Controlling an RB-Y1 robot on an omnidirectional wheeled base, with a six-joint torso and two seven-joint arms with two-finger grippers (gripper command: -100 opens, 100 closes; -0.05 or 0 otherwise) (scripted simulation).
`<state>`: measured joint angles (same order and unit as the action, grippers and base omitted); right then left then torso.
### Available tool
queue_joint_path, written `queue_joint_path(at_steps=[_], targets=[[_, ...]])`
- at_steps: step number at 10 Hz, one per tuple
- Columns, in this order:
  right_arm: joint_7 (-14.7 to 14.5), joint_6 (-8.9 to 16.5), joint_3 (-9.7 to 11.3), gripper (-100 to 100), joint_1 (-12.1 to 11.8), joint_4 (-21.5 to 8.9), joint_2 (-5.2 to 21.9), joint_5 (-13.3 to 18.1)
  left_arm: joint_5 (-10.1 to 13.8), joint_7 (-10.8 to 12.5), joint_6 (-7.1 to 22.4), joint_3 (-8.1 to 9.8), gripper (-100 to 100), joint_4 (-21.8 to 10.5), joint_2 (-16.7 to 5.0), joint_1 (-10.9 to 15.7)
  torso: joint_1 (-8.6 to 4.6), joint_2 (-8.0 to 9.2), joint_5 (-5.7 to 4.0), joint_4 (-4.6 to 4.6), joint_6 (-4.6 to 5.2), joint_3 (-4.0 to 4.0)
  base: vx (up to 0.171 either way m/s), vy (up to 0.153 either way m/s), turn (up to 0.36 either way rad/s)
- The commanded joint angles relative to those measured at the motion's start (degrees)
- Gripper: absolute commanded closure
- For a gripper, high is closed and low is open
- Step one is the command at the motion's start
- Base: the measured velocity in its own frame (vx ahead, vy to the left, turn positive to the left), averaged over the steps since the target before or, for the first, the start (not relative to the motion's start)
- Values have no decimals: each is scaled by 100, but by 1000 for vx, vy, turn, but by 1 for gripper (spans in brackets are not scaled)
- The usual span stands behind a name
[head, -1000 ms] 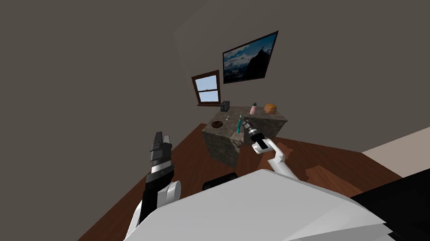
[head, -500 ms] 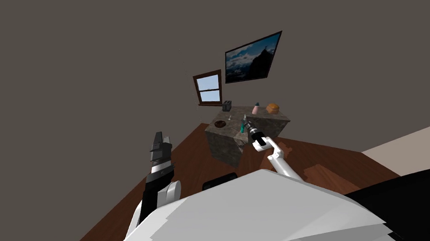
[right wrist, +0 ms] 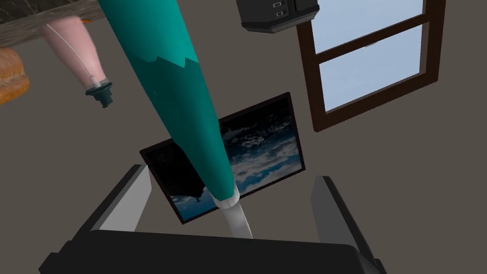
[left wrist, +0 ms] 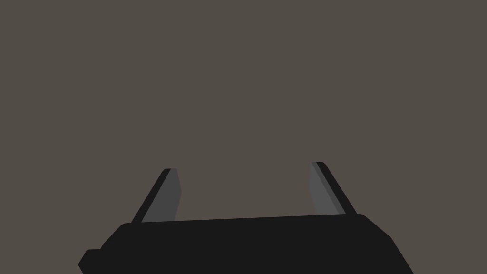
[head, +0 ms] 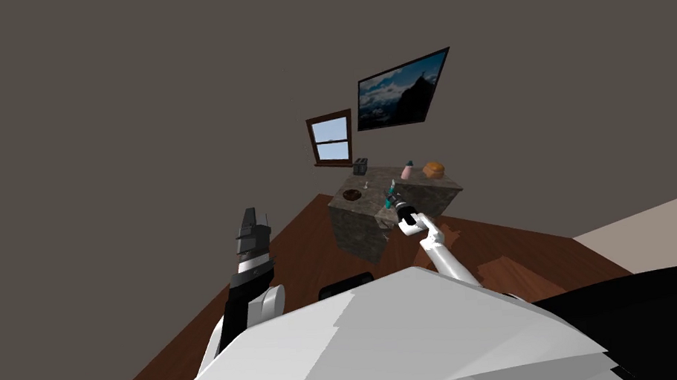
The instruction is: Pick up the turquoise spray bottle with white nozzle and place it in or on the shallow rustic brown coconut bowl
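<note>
Right wrist view: the right gripper [right wrist: 230, 172] has its fingers [right wrist: 131, 200] spread wide. The turquoise spray bottle [right wrist: 176, 95] runs between them without touching either one. Its white nozzle [right wrist: 235, 216] points at the gripper body, and its wider end reaches toward the bench [head: 358, 227].

Status: the fingers straddle the nozzle end but have not closed, so the grasp is judged not yet made. Closing, lifting, carrying and placing all remain.

Head view: the bottle sits at the near edge of the bench top, at the tip of the right arm. The shallow brown bowl [head: 352, 194] lies on the same top, to the robot's left of the bottle and apart from it, close to the left edge. Nothing rests in it.

Clearances:
- A small pale item stands between bottle and bowl. It is too small to identify, so lift clear before traversing.
- The pink bottle [right wrist: 78, 52] and the orange loaf [right wrist: 12, 76] stand to the right, off the likely path.
- The dark box [right wrist: 278, 14] sits at the back edge, below the window.
- The bowl is near the bench edge, so a low or off-centre release could tip the bottle onto the floor.

The left gripper [left wrist: 243, 166] is raised at the robot's left, well away from the bench, fingers wide and empty.
</note>
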<state>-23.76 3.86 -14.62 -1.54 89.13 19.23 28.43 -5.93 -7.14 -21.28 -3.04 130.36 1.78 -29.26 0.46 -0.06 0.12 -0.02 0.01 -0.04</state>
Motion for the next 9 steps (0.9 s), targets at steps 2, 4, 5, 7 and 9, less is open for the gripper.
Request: queue_joint_path(at_steps=[2, 4, 5, 7, 9], targets=[[-205, 428, -115, -100, 218, -458, 301, 152, 0, 0, 0, 0, 0, 0, 0, 0, 7, -2, 2, 0, 1, 0, 31, 159, -12], [-288, 565, -156, -100, 304, -658, 375, 224, 0, 0, 0, 0, 0, 0, 0, 0, -9, -7, -1, -1, 0, -4, 23, 91, -2], [-367, 694, -194, -100, 385, -806, 445, 291, 0, 0, 0, 0, 0, 0, 0, 0, -17, -3, -3, 0, 1, -1, 26, 90, -12], [-441, 815, -231, -100, 461, -963, 511, 355, 0, 0, 0, 0, 0, 0, 0, 0, -9, -2, -2, 0, 1, -1, 11, 101, -7], [-572, 1028, -295, -100, 595, -1220, 630, 467, 0, 0, 0, 1, 0, 0, -1, 0, -21, 0, -4, 0, 1, 0, 15, 76, -3]])
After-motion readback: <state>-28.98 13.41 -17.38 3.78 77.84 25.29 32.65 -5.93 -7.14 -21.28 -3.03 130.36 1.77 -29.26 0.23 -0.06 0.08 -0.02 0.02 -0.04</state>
